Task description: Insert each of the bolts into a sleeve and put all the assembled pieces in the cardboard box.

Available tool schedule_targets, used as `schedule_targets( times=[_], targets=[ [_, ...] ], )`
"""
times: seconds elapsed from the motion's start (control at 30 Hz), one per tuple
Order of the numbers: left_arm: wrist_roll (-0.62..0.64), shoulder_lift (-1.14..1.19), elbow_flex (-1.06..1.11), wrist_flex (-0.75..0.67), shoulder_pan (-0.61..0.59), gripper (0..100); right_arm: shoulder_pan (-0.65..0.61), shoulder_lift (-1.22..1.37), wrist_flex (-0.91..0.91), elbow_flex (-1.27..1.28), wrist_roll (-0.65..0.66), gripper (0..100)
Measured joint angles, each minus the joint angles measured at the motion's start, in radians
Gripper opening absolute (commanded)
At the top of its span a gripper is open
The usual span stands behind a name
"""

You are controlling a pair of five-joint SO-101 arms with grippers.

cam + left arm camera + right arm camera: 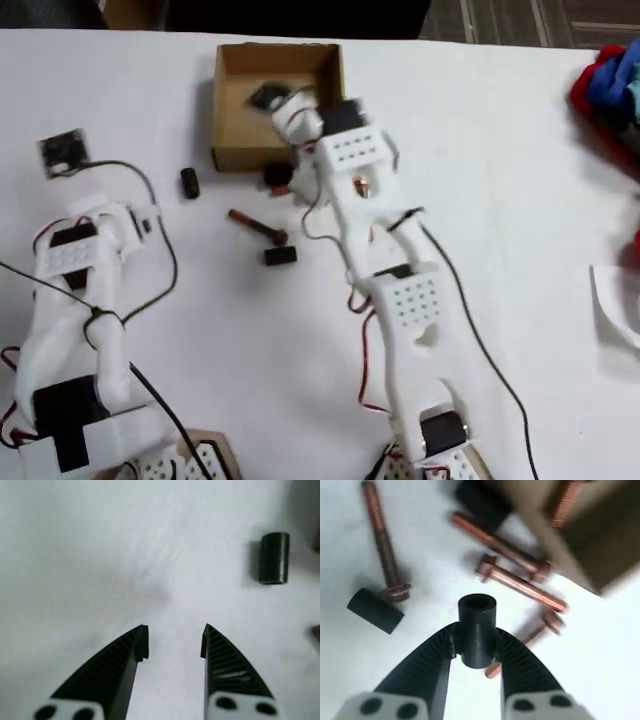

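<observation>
My right gripper (476, 652) is shut on an upright black sleeve (477, 629) just in front of the cardboard box (590, 540), above the table. Three copper bolts (522, 584) lie loose beyond it. A fourth bolt (379, 537) lies with its head against another sleeve (374, 611). One more bolt (565, 502) shows inside the box. My left gripper (172, 642) is open over bare table, with a black sleeve (274, 557) lying ahead and off to one side. From above, the box (228, 100) sits at the top centre, with a bolt (255, 225) and a sleeve (280, 255) before it.
A small dark board (63, 150) with a cable lies far left. Coloured cloth (610, 85) and a white object (615, 305) sit at the right edge. Cables trail from both arms across the white table (500, 180).
</observation>
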Motion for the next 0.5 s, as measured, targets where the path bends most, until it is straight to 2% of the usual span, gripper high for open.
schedule_targets(
  times=[0.13, 0.3, 0.5],
  targets=[
    [-0.077, 0.0, -0.031, 0.063, 0.066, 19, 0.041, -0.17, 0.003, 0.141, -0.098, 2.0],
    [-0.149, 0.0, -0.112, 0.198, 0.129, 19, 0.046, -0.514, -0.011, 0.511, -0.121, 2.1],
    [-0.287, 0.0, -0.247, 0.376, 0.267, 19, 0.101, -1.074, -0.292, 1.1, -0.121, 2.0]
  ],
)
